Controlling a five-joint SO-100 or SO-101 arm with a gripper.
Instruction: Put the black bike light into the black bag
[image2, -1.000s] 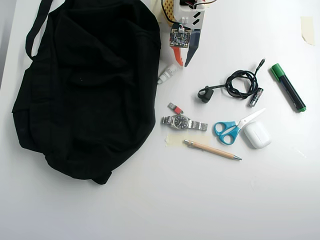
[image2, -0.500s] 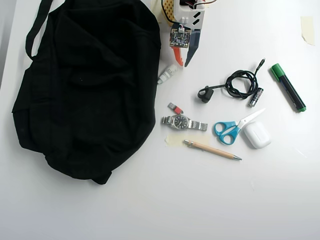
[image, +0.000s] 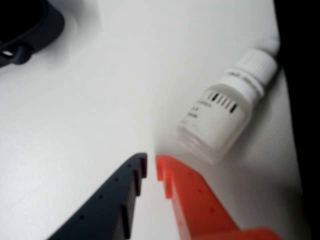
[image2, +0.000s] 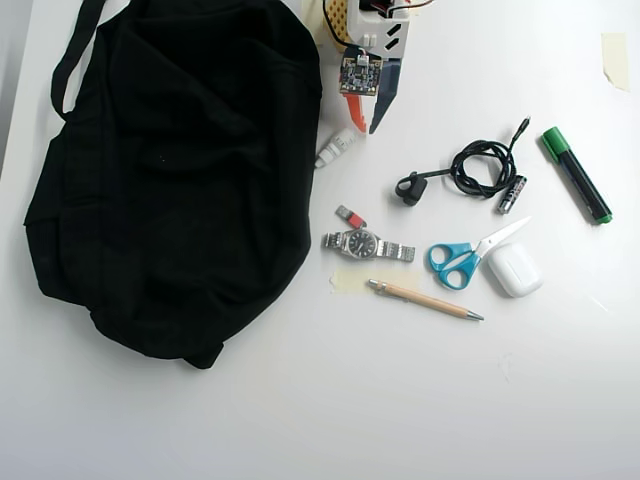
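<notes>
The black bike light (image2: 408, 188) lies on the white table right of centre in the overhead view, its thin tail pointing toward a coiled cable. The dark rounded lump in the wrist view's top left corner looks like the same bike light (image: 25, 27). The black bag (image2: 170, 180) covers the left half of the table, and its edge runs down the right side of the wrist view as the black bag (image: 306, 100). My gripper (image2: 366, 127) hangs at the top centre, above and left of the light and beside the bag. The gripper (image: 151, 163) is shut, its orange and dark fingers almost touching, with nothing held.
A small white bottle (image2: 335, 147) (image: 225, 115) lies just below my fingertips, against the bag. A coiled black cable (image2: 485, 165), small dark cylinder (image2: 512, 194), green marker (image2: 577, 188), scissors (image2: 465, 257), white case (image2: 514, 269), watch (image2: 365, 243) and pen (image2: 425, 299) lie to the right.
</notes>
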